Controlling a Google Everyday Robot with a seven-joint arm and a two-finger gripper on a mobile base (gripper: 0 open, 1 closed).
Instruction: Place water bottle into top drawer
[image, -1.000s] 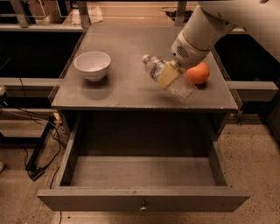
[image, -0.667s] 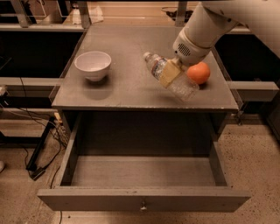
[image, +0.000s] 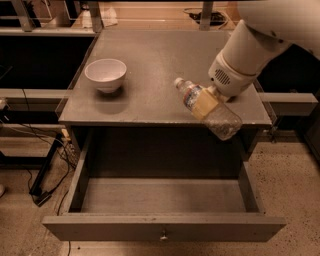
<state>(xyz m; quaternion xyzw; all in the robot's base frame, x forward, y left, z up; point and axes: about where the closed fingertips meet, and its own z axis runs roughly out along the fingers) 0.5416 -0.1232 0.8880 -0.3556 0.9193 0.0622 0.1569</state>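
The water bottle (image: 222, 121) is clear and crinkly, with a white cap pointing up and left. It is held tilted in the air over the front right edge of the cabinet top (image: 150, 60). My gripper (image: 204, 106) is shut around the bottle's middle, and a tan finger pad (image: 206, 102) lies across it. The white arm reaches in from the upper right. The top drawer (image: 125, 227) is pulled wide open below, and its inside is bare. A small metal knob (image: 163, 235) sits on its front panel.
A white bowl (image: 105, 74) stands on the left of the cabinet top. Dark shelving and cables lie to the left, a speckled floor to the right. The orange fruit is hidden behind my arm.
My gripper has carried the bottle to the front edge of the cabinet top. The orange fruit has gone out of sight behind the arm.
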